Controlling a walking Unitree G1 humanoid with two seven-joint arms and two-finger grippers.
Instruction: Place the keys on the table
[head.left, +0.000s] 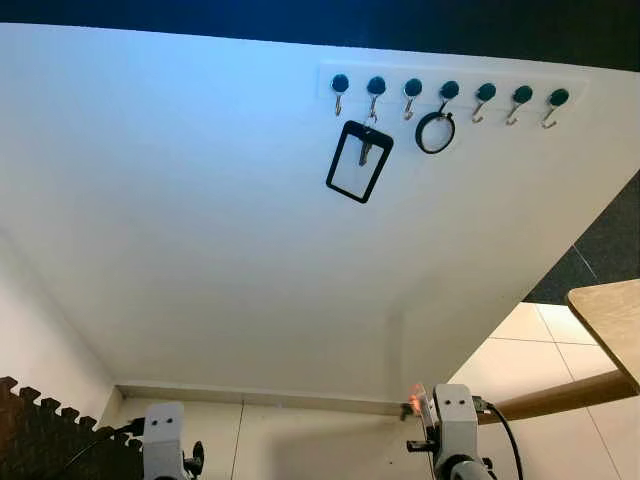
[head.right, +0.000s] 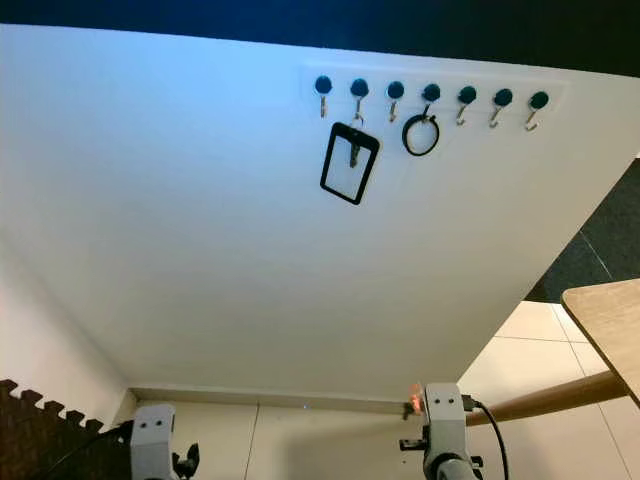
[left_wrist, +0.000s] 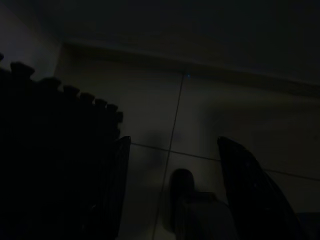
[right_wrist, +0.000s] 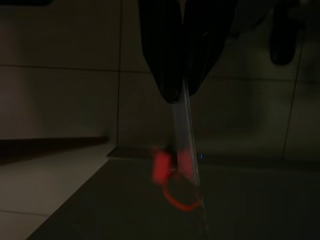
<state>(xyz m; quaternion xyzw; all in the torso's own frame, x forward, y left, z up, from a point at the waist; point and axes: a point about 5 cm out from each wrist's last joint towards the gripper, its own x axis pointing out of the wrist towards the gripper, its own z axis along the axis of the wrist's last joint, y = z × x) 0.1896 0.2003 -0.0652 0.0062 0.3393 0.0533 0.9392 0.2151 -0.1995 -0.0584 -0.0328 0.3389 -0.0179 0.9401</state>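
Two silver-grey arms rise from the bottom edge of the eye views, each ending in a boxy light housing with two small dark round dots on its face. A black cable loops off the right arm's housing, and another black lead trails from the left one. The left pincer (left_wrist: 172, 192) and right pincer (right_wrist: 182, 82) have long, glossy black tapering fingers.

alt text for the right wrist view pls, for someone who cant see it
Dim view along the right end effector, its two black fingers shut on a clear strap from which a red key tag and its ring dangle. Beyond lies a dark tiled floor.
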